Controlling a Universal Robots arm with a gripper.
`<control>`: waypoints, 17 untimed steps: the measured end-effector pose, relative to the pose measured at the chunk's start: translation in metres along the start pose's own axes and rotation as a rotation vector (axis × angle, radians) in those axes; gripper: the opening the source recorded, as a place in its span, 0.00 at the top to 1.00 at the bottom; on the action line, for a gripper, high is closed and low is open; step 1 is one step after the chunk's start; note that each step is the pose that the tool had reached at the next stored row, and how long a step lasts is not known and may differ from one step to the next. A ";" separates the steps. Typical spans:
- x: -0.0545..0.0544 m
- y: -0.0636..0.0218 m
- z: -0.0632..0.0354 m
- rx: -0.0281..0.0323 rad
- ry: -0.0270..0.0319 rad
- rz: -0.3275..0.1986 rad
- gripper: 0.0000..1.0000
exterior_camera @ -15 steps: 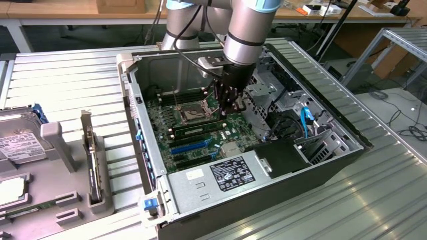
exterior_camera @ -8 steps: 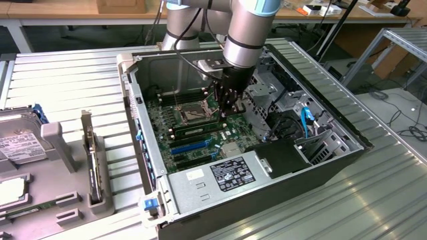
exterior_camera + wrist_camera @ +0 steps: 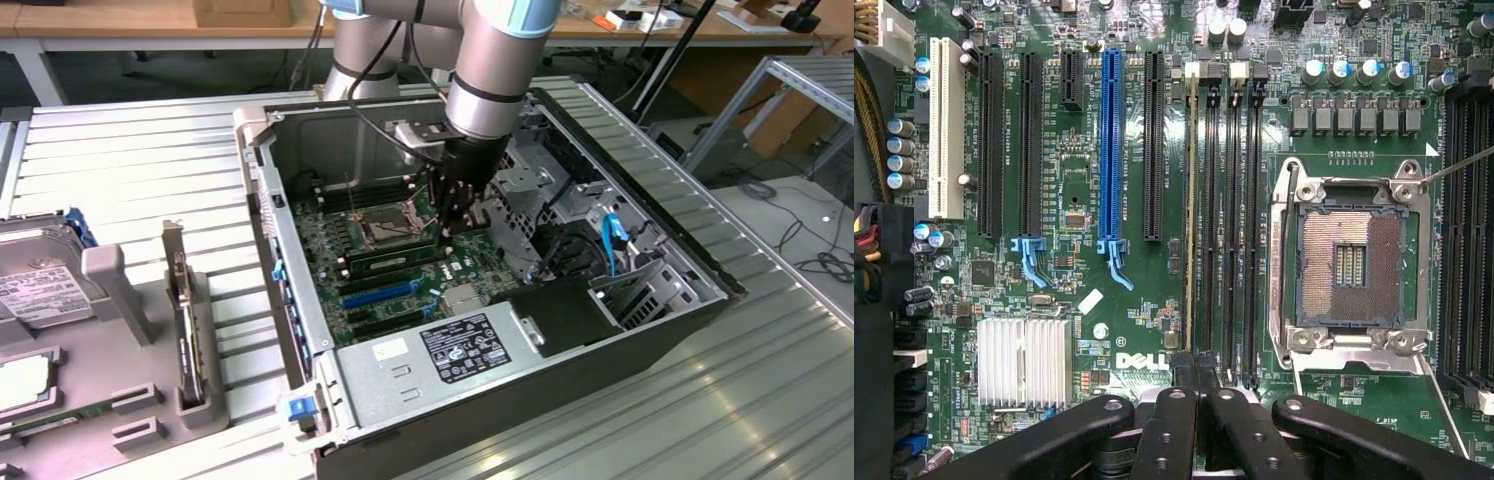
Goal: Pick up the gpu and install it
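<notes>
The open computer case lay at frame centre in the exterior view on a ribbed metal table, with wooden benches along the top edge and a grey holder at the left edge. The arm reached down into the case. The gripper was fully closed, holding nothing, above the motherboard. A RAM module, a green stick, sat in a memory slot just below the processor socket.
</notes>
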State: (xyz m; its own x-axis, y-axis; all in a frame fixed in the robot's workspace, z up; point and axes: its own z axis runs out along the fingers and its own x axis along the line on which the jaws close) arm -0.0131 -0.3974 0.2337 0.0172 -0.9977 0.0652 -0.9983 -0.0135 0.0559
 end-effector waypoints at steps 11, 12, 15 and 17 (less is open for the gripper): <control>0.000 0.0000 0.0008 -0.0002 -0.0003 0.000 0.89; 0.000 0.0001 -0.0010 -0.0008 -0.0012 0.000 0.89; 0.001 0.0001 -0.0010 -0.0010 -0.0009 0.000 0.89; 0.000 0.0000 0.0005 -0.0011 -0.0008 0.000 0.89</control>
State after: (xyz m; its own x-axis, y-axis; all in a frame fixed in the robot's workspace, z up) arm -0.0131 -0.3979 0.2332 0.0172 -0.9978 0.0645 -0.9983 -0.0136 0.0570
